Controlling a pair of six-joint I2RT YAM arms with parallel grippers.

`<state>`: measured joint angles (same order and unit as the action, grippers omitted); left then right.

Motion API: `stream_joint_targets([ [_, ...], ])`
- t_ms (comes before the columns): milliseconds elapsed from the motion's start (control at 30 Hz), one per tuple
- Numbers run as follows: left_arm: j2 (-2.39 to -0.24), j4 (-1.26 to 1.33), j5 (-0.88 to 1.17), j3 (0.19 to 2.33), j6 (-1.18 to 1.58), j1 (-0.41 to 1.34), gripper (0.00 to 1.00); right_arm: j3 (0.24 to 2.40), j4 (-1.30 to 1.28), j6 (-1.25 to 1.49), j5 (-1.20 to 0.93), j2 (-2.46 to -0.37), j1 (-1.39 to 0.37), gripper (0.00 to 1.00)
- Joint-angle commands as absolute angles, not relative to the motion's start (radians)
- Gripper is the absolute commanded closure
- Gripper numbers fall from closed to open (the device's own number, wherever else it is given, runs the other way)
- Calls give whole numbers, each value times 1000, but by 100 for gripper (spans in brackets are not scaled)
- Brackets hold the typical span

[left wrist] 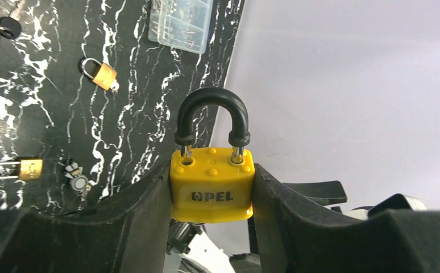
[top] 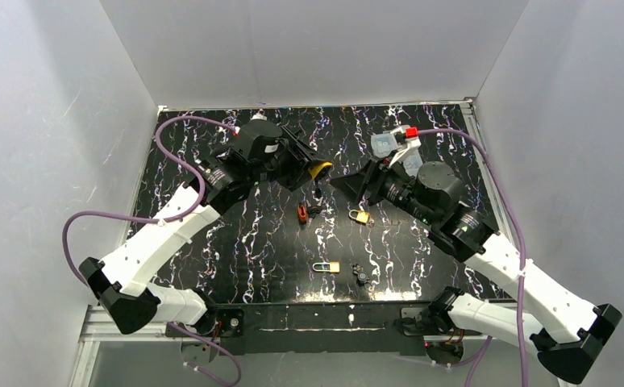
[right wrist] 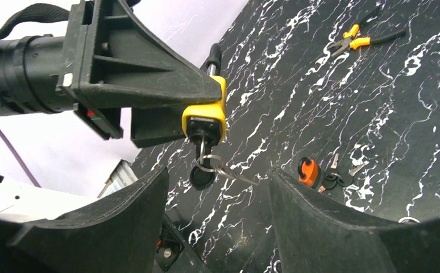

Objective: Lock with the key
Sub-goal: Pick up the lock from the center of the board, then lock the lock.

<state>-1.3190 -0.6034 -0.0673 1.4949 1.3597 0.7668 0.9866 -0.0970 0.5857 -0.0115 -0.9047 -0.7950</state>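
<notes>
A yellow padlock (left wrist: pixel 212 190) with a black-sleeved shackle (left wrist: pixel 212 108) sits upright between my left gripper's (left wrist: pixel 212 196) jaws, which are shut on its body. The shackle stands raised, with bare metal showing at both legs. In the right wrist view the padlock (right wrist: pixel 206 114) hangs above the table with a black-headed key (right wrist: pixel 202 170) in its underside and a ring dangling from it. My right gripper (right wrist: pixel 218 185) is open just below the key, without touching it. From above, the padlock (top: pixel 320 169) and key (top: pixel 318 193) lie between the two grippers.
On the black marbled table lie an orange padlock with keys (top: pixel 302 213), two brass padlocks (top: pixel 360 216) (top: pixel 327 267) and a black key bunch (top: pixel 361 274). Orange-handled pliers (right wrist: pixel 354 41) lie farther off. A clear plastic box (left wrist: pixel 181 25) sits near the back wall.
</notes>
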Motion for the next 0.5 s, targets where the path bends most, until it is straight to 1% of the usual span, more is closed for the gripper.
stream_joint_targets([
  [0, -1303, -559, -157, 1542, 1473, 809, 100, 1033, 17, 526, 99, -915, -833, 28],
  [133, -1306, -551, -171, 1541, 1520, 831, 100, 1019, 81, 489, 164, -924, -873, 27],
  [333, -1310, -540, -185, 1555, 1553, 850, 100, 1024, 118, 473, 205, -959, -901, 27],
  [467, -1308, -540, -206, 1573, 1555, 866, 100, 1022, 135, 480, 222, -976, -911, 30],
])
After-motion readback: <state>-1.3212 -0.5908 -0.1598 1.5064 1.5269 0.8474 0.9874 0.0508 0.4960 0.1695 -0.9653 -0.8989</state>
